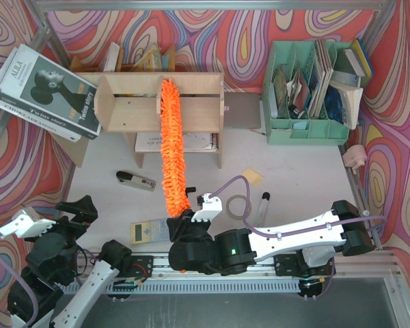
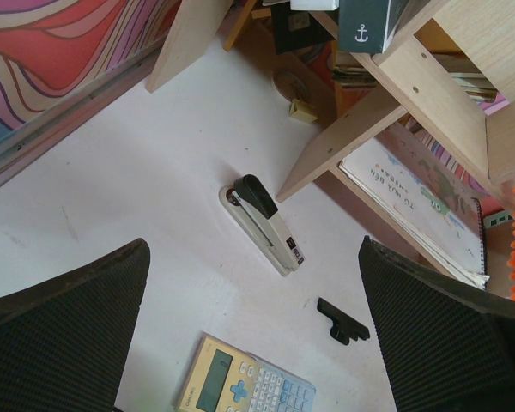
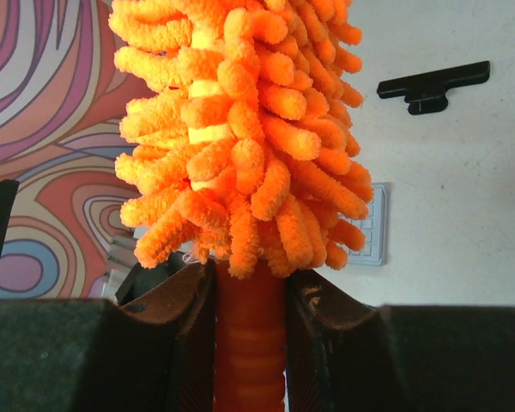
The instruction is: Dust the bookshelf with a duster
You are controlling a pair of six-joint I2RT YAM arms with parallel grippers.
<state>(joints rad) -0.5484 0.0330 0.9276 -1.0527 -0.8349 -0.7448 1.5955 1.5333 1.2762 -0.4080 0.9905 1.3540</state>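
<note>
My right pincer (image 3: 249,296) was clamped on the duster (image 1: 171,137) handle. My left pincer (image 2: 256,335) sat wide open, idle between 8 and 9 o'clock. The duster ran toward 12, head lying across the bookshelf (image 1: 130,102) top. Dusting step, I'd judge; next called for a sideways sweep, keeping contact.

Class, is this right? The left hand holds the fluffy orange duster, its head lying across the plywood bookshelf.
No: the right hand holds the fluffy orange duster, as the right wrist view shows. Its head does lie across the light plywood bookshelf.
</note>
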